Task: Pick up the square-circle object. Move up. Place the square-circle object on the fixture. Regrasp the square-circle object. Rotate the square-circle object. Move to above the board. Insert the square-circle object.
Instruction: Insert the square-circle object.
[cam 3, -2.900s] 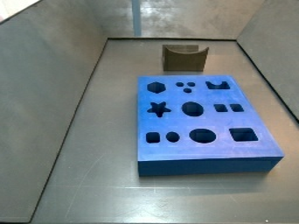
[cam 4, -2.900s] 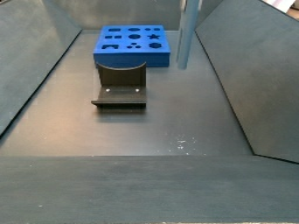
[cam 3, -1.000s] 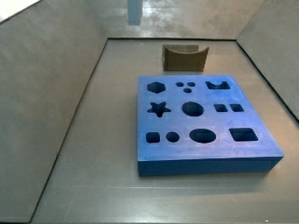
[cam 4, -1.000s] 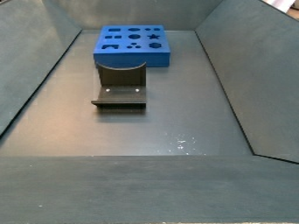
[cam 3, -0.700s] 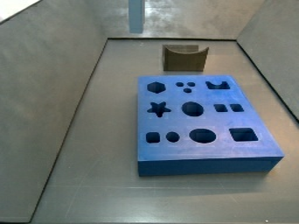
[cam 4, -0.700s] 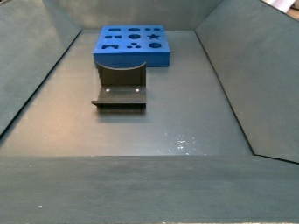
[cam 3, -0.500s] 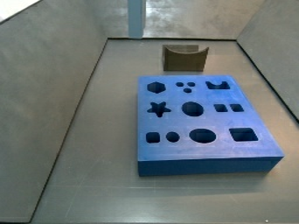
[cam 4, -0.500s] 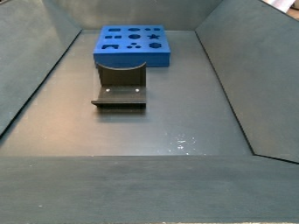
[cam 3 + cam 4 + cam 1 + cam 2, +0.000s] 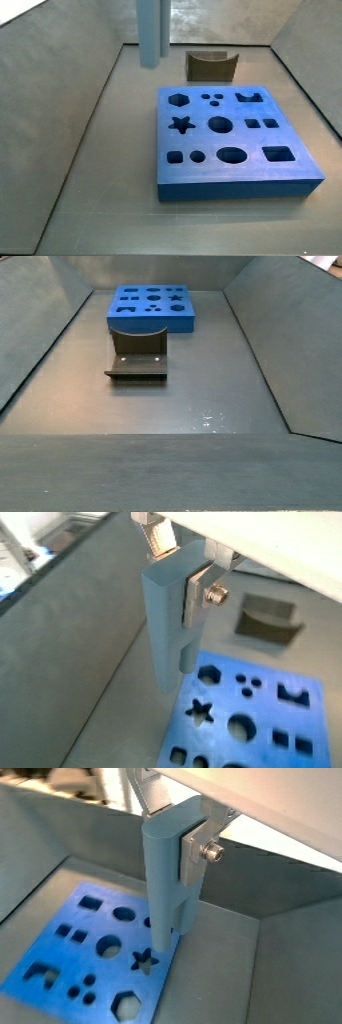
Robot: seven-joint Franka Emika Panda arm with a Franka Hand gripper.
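Claw [image 9: 181,562] clamped on your square-circle object [image 9: 171,627], hanging upright, clear above the board [image 9: 254,717]. Fixture [image 9: 209,66] stands beyond the board, nothing between them.

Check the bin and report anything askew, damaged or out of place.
Nothing stands out. The large bright-blue holed board lies flat, the small brown notched fixture stands upright beyond it, and the gripper holds the slim pale grey-blue bar vertically above the floor.
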